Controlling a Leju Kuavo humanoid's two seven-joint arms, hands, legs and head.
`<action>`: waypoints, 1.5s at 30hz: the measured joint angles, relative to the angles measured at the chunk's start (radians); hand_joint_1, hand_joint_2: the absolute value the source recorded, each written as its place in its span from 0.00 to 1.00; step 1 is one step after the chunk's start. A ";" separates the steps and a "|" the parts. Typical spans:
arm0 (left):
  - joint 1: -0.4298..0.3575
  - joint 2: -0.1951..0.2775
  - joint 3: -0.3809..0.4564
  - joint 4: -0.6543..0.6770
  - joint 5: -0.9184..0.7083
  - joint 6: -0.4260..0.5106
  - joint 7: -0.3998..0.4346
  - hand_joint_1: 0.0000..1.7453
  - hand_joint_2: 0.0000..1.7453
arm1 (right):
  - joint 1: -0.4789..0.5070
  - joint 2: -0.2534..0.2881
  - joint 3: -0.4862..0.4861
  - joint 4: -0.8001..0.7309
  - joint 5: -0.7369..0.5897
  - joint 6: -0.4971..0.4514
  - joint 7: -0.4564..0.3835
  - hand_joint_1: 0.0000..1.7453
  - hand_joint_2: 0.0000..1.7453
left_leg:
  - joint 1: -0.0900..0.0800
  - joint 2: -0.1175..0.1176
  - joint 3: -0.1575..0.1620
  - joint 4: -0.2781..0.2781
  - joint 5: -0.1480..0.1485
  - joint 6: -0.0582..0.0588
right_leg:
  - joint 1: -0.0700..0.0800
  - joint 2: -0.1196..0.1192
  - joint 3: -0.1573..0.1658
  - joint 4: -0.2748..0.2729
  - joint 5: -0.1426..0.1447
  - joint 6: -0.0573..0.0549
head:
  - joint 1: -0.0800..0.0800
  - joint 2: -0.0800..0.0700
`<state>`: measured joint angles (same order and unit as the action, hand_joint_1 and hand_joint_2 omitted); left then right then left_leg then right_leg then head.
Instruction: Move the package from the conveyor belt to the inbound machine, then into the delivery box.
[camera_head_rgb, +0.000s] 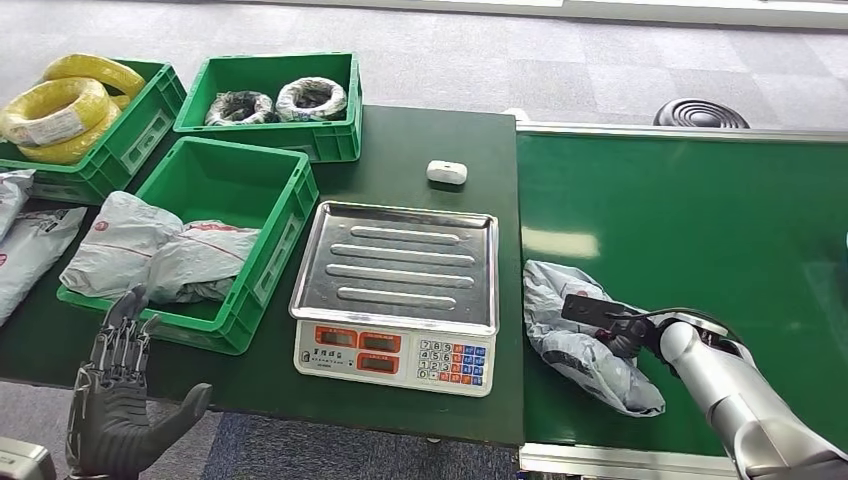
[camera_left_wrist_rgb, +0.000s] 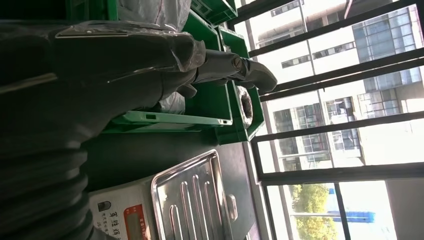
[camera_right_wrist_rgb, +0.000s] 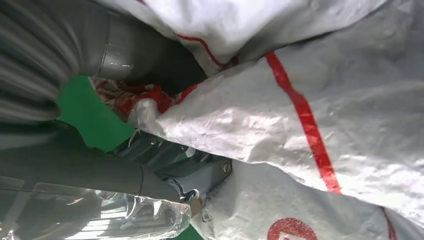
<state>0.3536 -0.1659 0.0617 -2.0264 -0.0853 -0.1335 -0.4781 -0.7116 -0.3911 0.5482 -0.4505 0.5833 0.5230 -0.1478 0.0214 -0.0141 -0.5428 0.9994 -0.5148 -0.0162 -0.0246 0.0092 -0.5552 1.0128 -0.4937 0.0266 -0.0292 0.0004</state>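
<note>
Your right hand (camera_head_rgb: 625, 335) grasps the grey package (camera_head_rgb: 580, 345) on the conveyor belt (camera_head_rgb: 700, 220) at four o'clock — scale (camera_head_rgb: 398, 290) and delivery box (camera_head_rgb: 245, 190) remain — left hand (camera_head_rgb: 115, 400) released.

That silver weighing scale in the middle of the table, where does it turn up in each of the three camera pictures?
Head view: the scale stands at the centre of the table, between the green bin of packages and the conveyor belt.
Left wrist view: the scale's ribbed steel tray lies along the bottom edge, beyond the left hand.
Right wrist view: not in it.
Shared landmark: the green bin's rim shows in the head and left wrist views.
</note>
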 joint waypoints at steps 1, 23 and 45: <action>0.000 0.000 0.000 0.000 0.000 0.000 0.000 0.00 1.00 | 0.000 -0.001 0.005 0.001 0.001 0.001 0.002 1.00 1.00 | 0.000 0.000 0.000 0.000 0.000 0.000 | 0.000 0.000 0.000 0.000 0.000 0.000 | 0.000 0.000; 0.059 -0.067 0.038 -0.046 -0.001 0.075 -0.017 0.00 1.00 | 0.155 0.001 -0.376 -0.456 0.173 -1.172 0.214 1.00 1.00 | 0.000 -0.001 -0.002 0.000 0.000 0.000 | -0.001 0.000 -0.002 0.000 0.000 0.000 | 0.000 0.000; -0.181 0.039 -0.087 0.108 0.012 0.072 -0.028 0.00 1.00 | 0.186 0.184 -0.270 -0.773 -0.124 -0.362 -0.151 1.00 1.00 | 0.000 -0.001 -0.003 -0.001 0.002 0.001 | 0.000 -0.001 -0.002 0.001 0.001 -0.001 | 0.000 0.000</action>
<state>0.1729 -0.1266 -0.0251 -1.9182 -0.0733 -0.0616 -0.5064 -0.5259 -0.2074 0.2782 -1.2239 0.4591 0.1606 -0.2990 0.0210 -0.0149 -0.5456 0.9989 -0.5124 -0.0153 -0.0250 0.0083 -0.5571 1.0140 -0.4928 0.0261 -0.0293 0.0004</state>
